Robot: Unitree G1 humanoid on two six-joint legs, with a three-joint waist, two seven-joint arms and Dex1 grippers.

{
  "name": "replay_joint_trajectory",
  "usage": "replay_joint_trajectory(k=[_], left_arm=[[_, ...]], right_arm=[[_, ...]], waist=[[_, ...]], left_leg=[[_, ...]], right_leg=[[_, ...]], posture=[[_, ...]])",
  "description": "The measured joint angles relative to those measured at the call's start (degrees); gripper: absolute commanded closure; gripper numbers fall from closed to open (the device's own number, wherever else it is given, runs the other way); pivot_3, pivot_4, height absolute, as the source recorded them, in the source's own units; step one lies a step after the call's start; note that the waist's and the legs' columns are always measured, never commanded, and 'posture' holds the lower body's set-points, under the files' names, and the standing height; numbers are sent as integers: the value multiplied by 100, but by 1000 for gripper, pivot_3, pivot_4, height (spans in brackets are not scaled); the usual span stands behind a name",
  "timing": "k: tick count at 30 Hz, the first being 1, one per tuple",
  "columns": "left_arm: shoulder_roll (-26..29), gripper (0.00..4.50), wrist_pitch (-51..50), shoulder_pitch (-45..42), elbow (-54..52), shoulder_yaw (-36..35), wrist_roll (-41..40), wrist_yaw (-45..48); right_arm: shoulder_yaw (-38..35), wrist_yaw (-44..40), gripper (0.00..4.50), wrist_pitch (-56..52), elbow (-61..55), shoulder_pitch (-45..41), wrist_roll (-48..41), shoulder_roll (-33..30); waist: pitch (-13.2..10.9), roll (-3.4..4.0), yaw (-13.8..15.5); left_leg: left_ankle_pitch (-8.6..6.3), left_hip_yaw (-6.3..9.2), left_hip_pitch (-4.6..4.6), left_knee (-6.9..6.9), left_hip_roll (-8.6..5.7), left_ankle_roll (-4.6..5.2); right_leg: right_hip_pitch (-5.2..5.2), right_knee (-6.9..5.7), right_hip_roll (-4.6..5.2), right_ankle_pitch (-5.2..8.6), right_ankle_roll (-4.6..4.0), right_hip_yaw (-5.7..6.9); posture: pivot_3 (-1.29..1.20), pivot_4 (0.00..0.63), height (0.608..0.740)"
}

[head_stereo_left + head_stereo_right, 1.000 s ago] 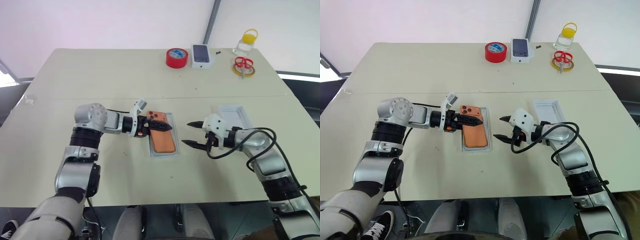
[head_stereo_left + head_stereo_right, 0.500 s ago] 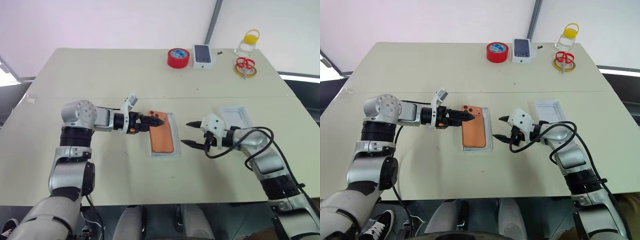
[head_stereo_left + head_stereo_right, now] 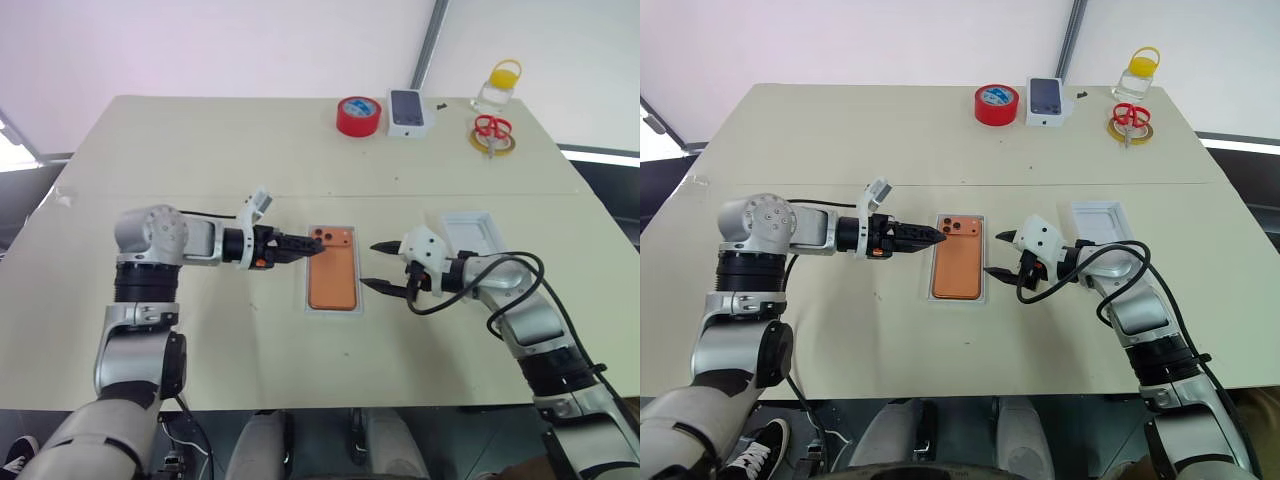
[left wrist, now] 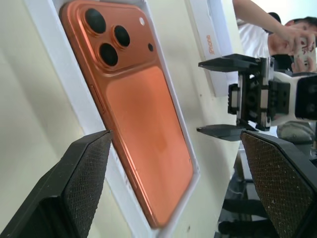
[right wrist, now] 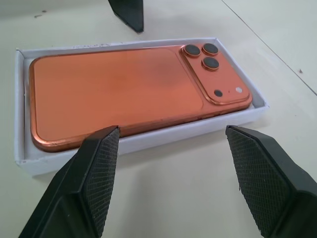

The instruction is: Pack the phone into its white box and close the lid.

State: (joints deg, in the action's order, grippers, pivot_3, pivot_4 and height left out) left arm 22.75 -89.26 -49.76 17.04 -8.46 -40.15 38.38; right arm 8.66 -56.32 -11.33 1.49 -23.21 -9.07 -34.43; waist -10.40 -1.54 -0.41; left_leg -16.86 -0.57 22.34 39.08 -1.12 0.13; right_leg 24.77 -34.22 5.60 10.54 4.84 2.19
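Phone (image 3: 333,280): lies camera-up inside white box (image 3: 312,306)
Left gripper (image 3: 303,247): fingers apart, at box's 9 o'clock
Right gripper (image 3: 378,268): fingers apart, at 3 o'clock

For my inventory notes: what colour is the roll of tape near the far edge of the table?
The roll of tape is red; the right eye view shows it best.

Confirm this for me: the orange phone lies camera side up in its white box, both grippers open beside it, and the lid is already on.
One thing is wrong: the lid is not on. It lies apart on the table, behind the right gripper, as the right eye view shows. The rest holds: the orange phone lies camera side up in the white box, with the left gripper and the right both open beside it.
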Motion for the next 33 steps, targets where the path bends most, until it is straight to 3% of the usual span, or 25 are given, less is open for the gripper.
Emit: replay_joint_trajectory(k=[4, 5, 7, 8, 11, 13, 14, 22, 33], left_arm=[[110, 139, 107, 13, -138, -92, 22, -68], [138, 370, 238, 15, -187, -131, 42, -96], [186, 940, 778, 78, -284, -171, 177, -148], [291, 1383, 1500, 302, -482, -29, 421, -76], [570, 2962, 3626, 1147, -778, 412, 1251, 224], [618, 4037, 4618, 1697, -849, 649, 1562, 529], [614, 4463, 4888, 1875, -855, 737, 1630, 635], [580, 4463, 8046, 2506, -666, 1495, 2733, 1401], [-52, 4463, 7946, 2183, -158, 2210, 3071, 1883]], right_arm=[[3, 27, 920, 39, 128, -53, 24, 28], [3, 37, 920, 45, 156, -72, 41, 35], [4, 49, 1447, 44, 205, -121, 44, 58], [4, 80, 1707, 44, 245, -172, 47, 92], [-8, 193, 3196, 92, 430, -222, 151, 81], [-1, 298, 4257, 185, 548, -239, 252, 89], [9, 345, 4500, 217, 567, -247, 316, 96], [301, 497, 4500, 477, 686, -280, 746, 189], [305, 520, 4500, 568, 705, -168, 948, 67]], waist=[[0, 0, -23], [0, 0, -26], [0, 1, -26], [2, 5, -46], [3, 9, -27], [3, 9, -10], [2, 9, 11], [3, 10, 119], [2, 10, 141]], left_leg=[[0, 2, 0, -1, 2, -1], [1, 2, 0, -1, 2, -1], [1, 2, 0, -1, 3, -2], [2, -1, -4, -5, 3, -6], [13, -11, -7, -18, 6, -27], [10, -18, -2, -17, 5, -21], [5, -18, 3, -12, 4, -13], [-9, -32, 5, 0, 1, 13], [-16, -43, 3, 15, -2, 32]], right_leg=[[1, 0, -2, 0, 0, 1], [2, 0, -2, 0, 0, 0], [2, 0, -2, 0, 0, 0], [3, 1, -1, 0, -1, -3], [8, 2, 0, 0, -4, -12], [13, 4, 4, 3, -14, -17], [14, 5, 7, 6, -18, -16], [13, 10, 14, 9, -30, -20], [1, 9, 6, -1, -10, -19]], posture=[[0, 150, 740], [0, 150, 740], [0, 150, 740], [0, 150, 740], [0, 150, 740], [0, 150, 740], [0, 150, 740], [0, 150, 740], [0, 150, 740]])
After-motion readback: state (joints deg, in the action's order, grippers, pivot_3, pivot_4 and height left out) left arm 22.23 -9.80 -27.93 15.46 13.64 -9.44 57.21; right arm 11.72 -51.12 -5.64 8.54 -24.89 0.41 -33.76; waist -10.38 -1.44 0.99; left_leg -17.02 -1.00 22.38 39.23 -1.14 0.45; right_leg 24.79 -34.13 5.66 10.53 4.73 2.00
